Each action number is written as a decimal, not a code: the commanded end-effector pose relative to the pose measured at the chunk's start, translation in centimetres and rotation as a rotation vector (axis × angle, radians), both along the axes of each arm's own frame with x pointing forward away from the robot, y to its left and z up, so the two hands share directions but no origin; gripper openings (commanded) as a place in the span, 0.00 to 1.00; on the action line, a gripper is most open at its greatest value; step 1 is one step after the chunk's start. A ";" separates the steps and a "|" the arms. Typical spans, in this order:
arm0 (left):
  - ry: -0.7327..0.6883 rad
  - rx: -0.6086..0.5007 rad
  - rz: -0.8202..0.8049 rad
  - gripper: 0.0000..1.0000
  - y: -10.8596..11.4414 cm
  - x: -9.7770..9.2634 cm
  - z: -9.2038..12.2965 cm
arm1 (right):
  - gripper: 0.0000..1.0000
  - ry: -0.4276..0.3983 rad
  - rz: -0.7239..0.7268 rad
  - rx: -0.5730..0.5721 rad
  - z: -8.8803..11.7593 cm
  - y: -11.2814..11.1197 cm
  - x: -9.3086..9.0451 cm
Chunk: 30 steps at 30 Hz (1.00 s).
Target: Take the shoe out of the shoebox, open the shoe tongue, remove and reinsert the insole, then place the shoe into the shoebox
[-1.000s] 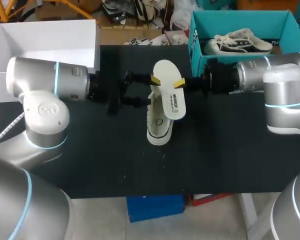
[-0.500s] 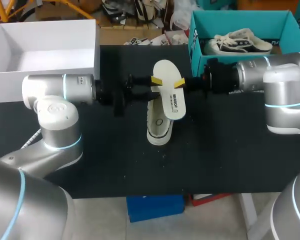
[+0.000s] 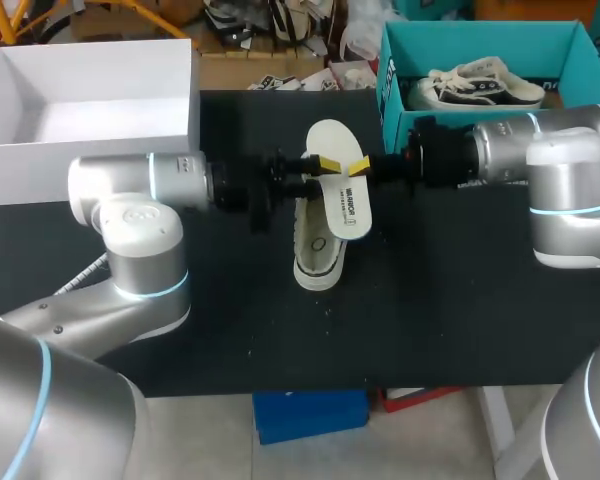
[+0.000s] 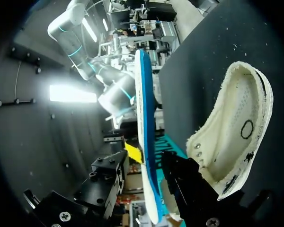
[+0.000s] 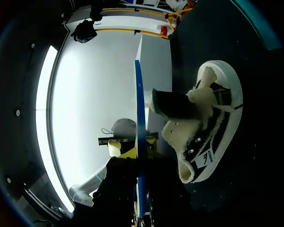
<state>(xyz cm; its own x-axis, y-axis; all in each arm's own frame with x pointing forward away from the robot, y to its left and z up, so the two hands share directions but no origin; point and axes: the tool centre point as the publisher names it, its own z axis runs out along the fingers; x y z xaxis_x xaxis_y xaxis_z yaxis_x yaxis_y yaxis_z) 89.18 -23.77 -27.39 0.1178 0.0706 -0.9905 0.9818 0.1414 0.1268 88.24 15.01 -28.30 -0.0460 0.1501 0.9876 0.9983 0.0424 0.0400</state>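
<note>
Right gripper (image 3: 363, 166) clamps insole (image 3: 345, 205) above shoe (image 3: 315, 262), frame centre; left gripper (image 3: 323, 162) grip cannot be determined. Risk: premature release could drop the insole.

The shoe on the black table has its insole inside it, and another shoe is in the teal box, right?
No. The insole is out, held up over the shoe by the right gripper, as the head view shows. The other shoe is in the teal box.

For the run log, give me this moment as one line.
insole: out of shoe, in right gripper | left gripper: at insole's other edge | shoe: on table
</note>
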 end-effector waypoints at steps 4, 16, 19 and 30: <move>0.004 -0.004 0.027 0.31 0.1 -0.4 -0.5 | 0.00 0.001 0.000 -0.002 0.0 0.1 0.0; 0.013 -0.020 0.061 0.25 -0.1 0.0 -0.7 | 0.00 0.001 0.000 -0.002 0.0 0.1 0.0; 0.016 -0.031 0.066 0.24 -0.3 0.0 -0.7 | 0.00 0.001 0.000 -0.002 0.0 0.1 0.0; 0.018 -0.027 0.090 0.00 -0.2 0.0 -0.5 | 0.30 0.001 0.000 -0.002 0.0 0.1 0.0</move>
